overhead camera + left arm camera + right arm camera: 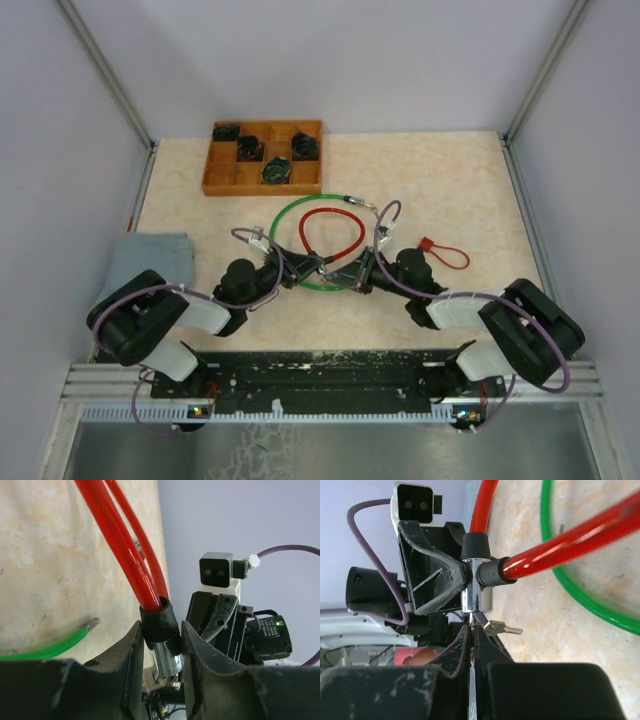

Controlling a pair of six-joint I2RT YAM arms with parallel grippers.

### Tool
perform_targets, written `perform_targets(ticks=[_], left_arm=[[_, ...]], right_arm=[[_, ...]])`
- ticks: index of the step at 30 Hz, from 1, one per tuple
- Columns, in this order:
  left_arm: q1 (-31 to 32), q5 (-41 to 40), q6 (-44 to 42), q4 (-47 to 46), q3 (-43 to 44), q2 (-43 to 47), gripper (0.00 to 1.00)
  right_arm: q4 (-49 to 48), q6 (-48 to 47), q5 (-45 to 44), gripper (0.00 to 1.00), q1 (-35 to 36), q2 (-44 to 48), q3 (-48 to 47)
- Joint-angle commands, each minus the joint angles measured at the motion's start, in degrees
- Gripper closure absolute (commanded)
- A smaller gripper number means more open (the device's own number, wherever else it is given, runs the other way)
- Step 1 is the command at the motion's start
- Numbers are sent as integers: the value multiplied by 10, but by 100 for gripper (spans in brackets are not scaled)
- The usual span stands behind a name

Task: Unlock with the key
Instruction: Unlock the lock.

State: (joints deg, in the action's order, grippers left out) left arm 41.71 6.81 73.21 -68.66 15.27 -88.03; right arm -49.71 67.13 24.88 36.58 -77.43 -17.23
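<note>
A red cable lock [330, 236] lies looped at mid-table, its chrome lock cylinder [476, 592] lifted between both arms. My left gripper [161, 630] is shut on the lock body, its fingers [127, 652] pressing the black collar [160, 622] and the chrome barrel. From the opposite side my right gripper [472, 630] is shut on the key [472, 622], whose blade sits in the cylinder's end. A second key [503, 628] dangles beside it. In the top view the left gripper [300, 268] and right gripper [358, 270] meet at the lock.
A green cable loop [300, 215] circles the red one. A small red loop with a tag [447, 254] lies to the right. A wooden compartment tray [222, 180] holding dark items stands at the back left, and a grey cloth [152, 258] lies at the left edge.
</note>
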Motion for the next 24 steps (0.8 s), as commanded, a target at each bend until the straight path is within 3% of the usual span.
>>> perform_targets(ticks=[1,7,14,24], left_arm=[[50,68,-39,-76,-13,35,100],[64,69,-40,-155,-39,26,100],[69,60,-55,-140,-65,36,100],[81,48,-72,-117,-60,26,100]], right_arm=[[-199,19,4,100,-19,-18,-12],[-233,59,13,100,-42,-67,-13],[-356,117,25,100,-84,-108,25],[-206,38,91,100,-70,-103,-42]])
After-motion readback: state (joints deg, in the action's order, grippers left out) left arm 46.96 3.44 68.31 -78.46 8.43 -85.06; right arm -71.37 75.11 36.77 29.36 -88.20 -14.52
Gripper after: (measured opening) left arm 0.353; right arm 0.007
